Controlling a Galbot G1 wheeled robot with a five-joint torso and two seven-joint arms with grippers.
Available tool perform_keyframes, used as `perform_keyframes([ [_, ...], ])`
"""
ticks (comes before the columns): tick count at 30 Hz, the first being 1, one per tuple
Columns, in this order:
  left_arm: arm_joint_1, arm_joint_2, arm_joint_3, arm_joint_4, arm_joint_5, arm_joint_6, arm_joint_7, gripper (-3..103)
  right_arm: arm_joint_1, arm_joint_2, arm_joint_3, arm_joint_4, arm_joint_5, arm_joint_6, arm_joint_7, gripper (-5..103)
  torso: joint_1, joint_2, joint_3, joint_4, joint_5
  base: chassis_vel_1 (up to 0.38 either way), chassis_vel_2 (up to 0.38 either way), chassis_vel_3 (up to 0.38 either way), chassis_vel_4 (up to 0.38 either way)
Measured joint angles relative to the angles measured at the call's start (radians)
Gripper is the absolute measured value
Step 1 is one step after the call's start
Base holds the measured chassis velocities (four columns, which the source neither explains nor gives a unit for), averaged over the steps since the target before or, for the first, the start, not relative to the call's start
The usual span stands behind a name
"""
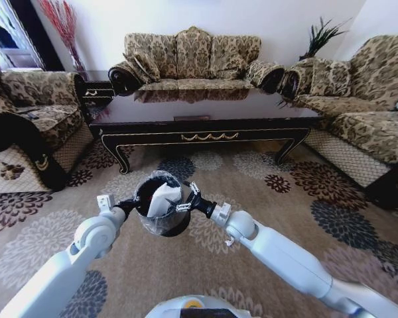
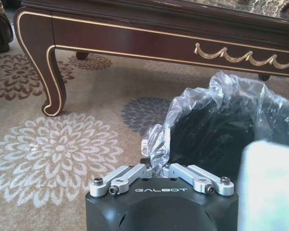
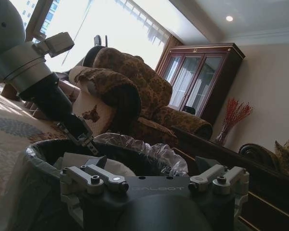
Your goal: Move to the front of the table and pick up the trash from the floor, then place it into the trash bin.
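Observation:
The black trash bin [image 1: 160, 222] with its clear liner [image 2: 216, 96] is held up above the flower-patterned floor [image 1: 272, 199] in front of the long dark table [image 1: 205, 122]. My left gripper [image 1: 131, 205] is shut on the bin's rim and liner [image 2: 155, 166]; the right wrist view shows it pinching the far rim [image 3: 86, 142]. My right gripper [image 1: 187, 199] hangs over the bin's opposite rim, jaws spread [image 3: 151, 163], nothing between them. A white paper piece of trash [image 1: 166, 195] lies inside the bin [image 3: 113, 168], just under the right gripper.
Patterned sofas surround the table: one behind it [image 1: 192, 56], one at the left [image 1: 26, 112], one at the right [image 1: 365, 99]. The table's curved leg [image 2: 53, 82] stands close ahead. Open carpet lies on both sides of the bin.

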Motion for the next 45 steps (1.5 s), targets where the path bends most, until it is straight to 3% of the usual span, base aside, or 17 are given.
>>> perform_keyframes([
  [3, 0.003, 0.002, -0.003, -0.003, 0.000, 0.000, 0.000, 3, 0.010, -0.006, 0.002, -0.004, -0.022, 0.002, -0.012, 100, 0.000, 0.000, 0.000, 0.0001, 0.0000, 0.000, 0.000, 0.000, 0.000],
  [6, 0.004, 0.003, -0.007, -0.005, 0.000, 0.000, 0.001, 3, 0.013, -0.009, 0.002, 0.001, 0.017, 0.005, -0.012, 100, 0.000, 0.000, 0.000, 0.0001, 0.0000, 0.000, 0.000, 0.000, 0.000],
  [9, 0.004, 0.002, -0.009, -0.003, -0.001, 0.000, 0.004, 3, 0.012, -0.010, 0.001, 0.014, 0.098, 0.015, -0.012, 100, 0.000, 0.000, 0.000, 0.0000, 0.0000, 0.000, 0.000, 0.000, 0.000],
  [11, 0.006, -0.004, -0.013, 0.014, 0.015, -0.003, 0.009, 3, 0.009, -0.012, 0.004, 0.040, 0.201, 0.027, -0.009, 100, 0.000, 0.000, 0.000, 0.0000, 0.0001, 0.000, 0.000, 0.000, 0.000],
  [17, 0.023, -0.020, -0.021, 0.057, 0.057, -0.021, 0.020, 3, 0.009, -0.023, 0.029, 0.080, 0.304, 0.036, 0.014, 100, 0.000, 0.000, 0.000, 0.0000, 0.0000, 0.000, 0.000, 0.000, 0.000],
  [22, 0.048, -0.039, -0.053, 0.094, 0.085, -0.040, 0.021, 3, -0.006, -0.047, 0.087, 0.095, 0.396, 0.016, 0.070, 100, 0.000, 0.000, 0.000, 0.0003, -0.0002, 0.000, 0.000, 0.000, 0.000],
  [24, 0.057, -0.038, -0.077, 0.093, 0.082, -0.048, 0.018, 3, -0.061, -0.062, 0.143, 0.090, 0.436, -0.020, 0.125, 100, 0.000, 0.000, 0.000, 0.0004, -0.0002, 0.000, 0.000, 0.000, 0.000],
  [29, 0.062, -0.022, -0.110, 0.081, 0.068, -0.052, -0.008, 3, -0.222, -0.102, 0.247, 0.073, 0.412, -0.096, 0.230, 100, 0.000, 0.000, 0.000, -0.0002, 0.0002, 0.000, 0.000, 0.000, 0.000],
  [34, 0.050, -0.009, -0.138, 0.050, 0.031, -0.047, -0.014, 3, -0.332, -0.126, 0.304, 0.040, 0.385, -0.156, 0.285, 100, 0.000, 0.000, 0.000, -0.0001, -0.0001, 0.000, 0.000, 0.000, 0.000],
  [45, 0.064, -0.019, -0.171, -0.043, -0.006, -0.019, -0.029, 3, -0.404, -0.072, 0.274, -0.249, 0.334, -0.265, 0.368, 100, 0.000, 0.000, 0.000, 0.0001, 0.0001, 0.000, 0.000, 0.000, 0.000],
])
